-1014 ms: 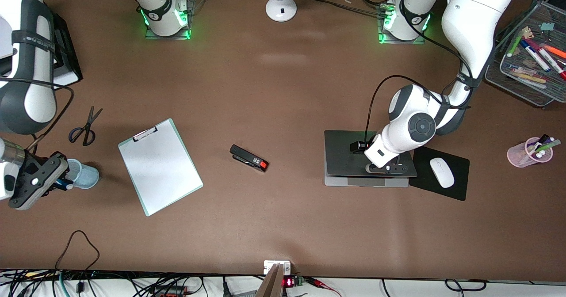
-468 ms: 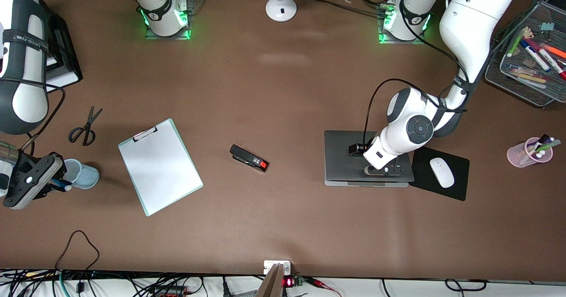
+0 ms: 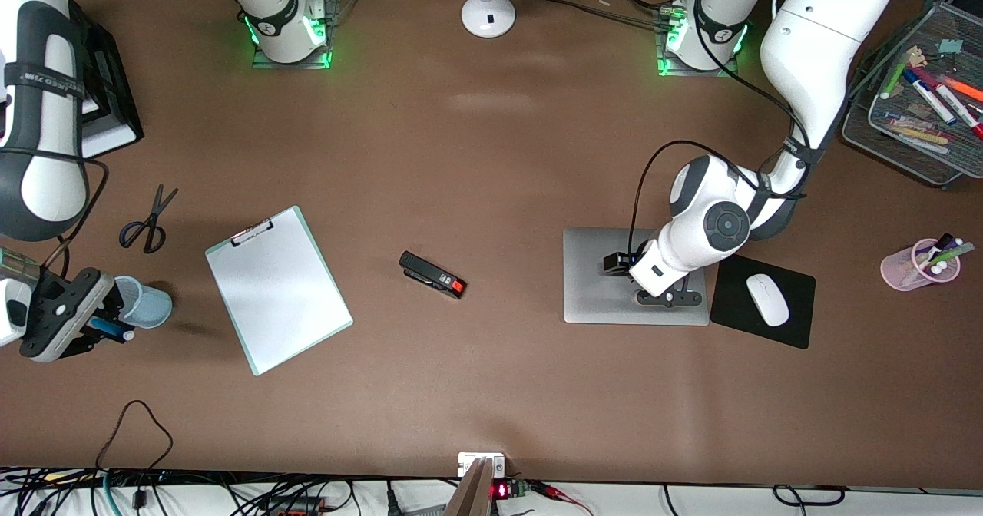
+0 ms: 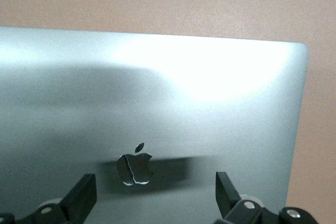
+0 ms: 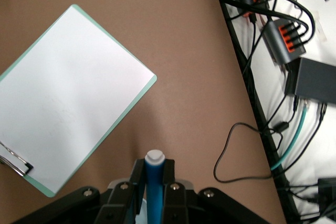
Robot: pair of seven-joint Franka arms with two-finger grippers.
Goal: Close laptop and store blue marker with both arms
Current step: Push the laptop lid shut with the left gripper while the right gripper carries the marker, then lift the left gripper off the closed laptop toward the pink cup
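Observation:
The laptop (image 3: 599, 289) lies shut, its silver lid up, toward the left arm's end of the table. My left gripper (image 3: 668, 299) is open and rests low on the lid. In the left wrist view the lid (image 4: 157, 93) fills most of the frame, the left gripper (image 4: 155, 203) stands by the dark apple logo (image 4: 135, 163), and nothing is between its fingers. My right gripper (image 3: 104, 325) is shut on the blue marker (image 3: 117, 331), beside a pale blue cup (image 3: 147, 302) at the right arm's end. In the right wrist view the right gripper (image 5: 154, 169) clamps the marker (image 5: 154, 182), white end out.
A black mouse pad (image 3: 799, 324) with a white mouse (image 3: 768, 299) lies beside the laptop. A clipboard (image 3: 278, 289) and a stapler (image 3: 432, 274) lie mid-table, and scissors at the right arm's end. A pink pen cup (image 3: 918, 266) and a mesh tray (image 3: 906, 143) stand at the left arm's end.
The laptop lid has gone from partly open to flat shut under my left gripper. My right gripper with the marker has shifted a little toward the front camera beside the cup.

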